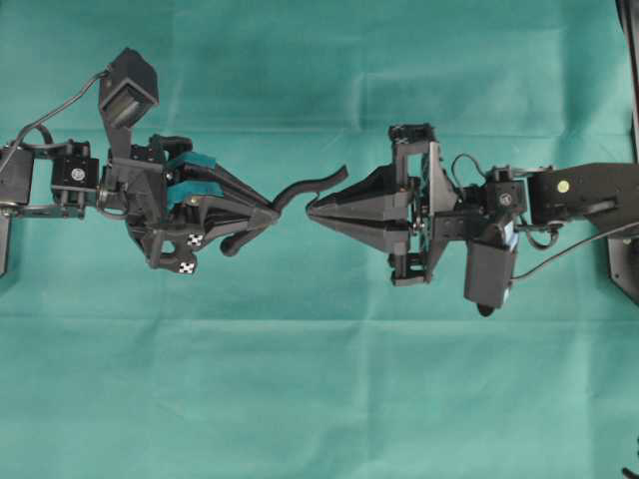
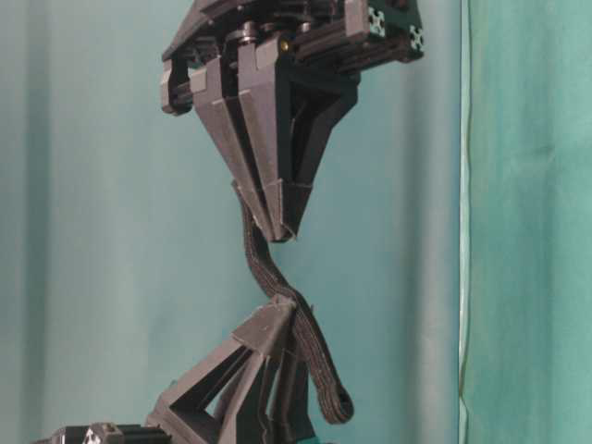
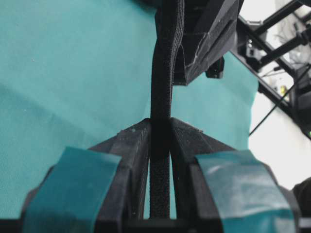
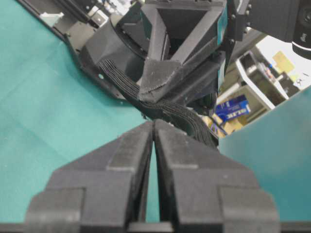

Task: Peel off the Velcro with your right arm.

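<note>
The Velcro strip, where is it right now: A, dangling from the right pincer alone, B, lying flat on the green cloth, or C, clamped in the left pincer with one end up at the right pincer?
C: the Velcro sits pinched in the left pincer, reaching the right pincer's shut tips.

A robotics lab workspace. A teal cloth (image 1: 319,399) covers the tabletop, and a matching teal curtain (image 2: 527,222) hangs behind it. Past the cloth's edge, the right wrist view shows cluttered shelving with a blue box (image 4: 232,110); the left wrist view shows a black metal frame (image 3: 272,29) and cables.
</note>
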Robot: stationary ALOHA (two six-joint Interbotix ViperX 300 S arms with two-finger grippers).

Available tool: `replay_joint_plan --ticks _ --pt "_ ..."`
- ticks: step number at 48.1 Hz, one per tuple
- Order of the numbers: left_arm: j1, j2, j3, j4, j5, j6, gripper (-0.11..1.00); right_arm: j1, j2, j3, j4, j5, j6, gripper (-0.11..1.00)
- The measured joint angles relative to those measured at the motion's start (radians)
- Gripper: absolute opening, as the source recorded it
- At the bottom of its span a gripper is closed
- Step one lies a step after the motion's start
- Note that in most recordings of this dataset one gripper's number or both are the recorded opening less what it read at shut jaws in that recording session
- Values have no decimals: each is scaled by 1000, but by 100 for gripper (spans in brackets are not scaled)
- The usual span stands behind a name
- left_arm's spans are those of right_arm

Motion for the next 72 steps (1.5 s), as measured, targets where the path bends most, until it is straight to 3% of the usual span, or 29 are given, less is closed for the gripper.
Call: replay_joint_plan --ticks 43,62,72 --pt "2 0 0 0 -9 0 10 32 80 -67 0 3 0 -9" --pt "0 0 0 0 -14 0 10 44 123 -132 0 98 0 -9" --pt "0 0 2 0 -20 2 10 54 137 -147 -31 104 3 -9"
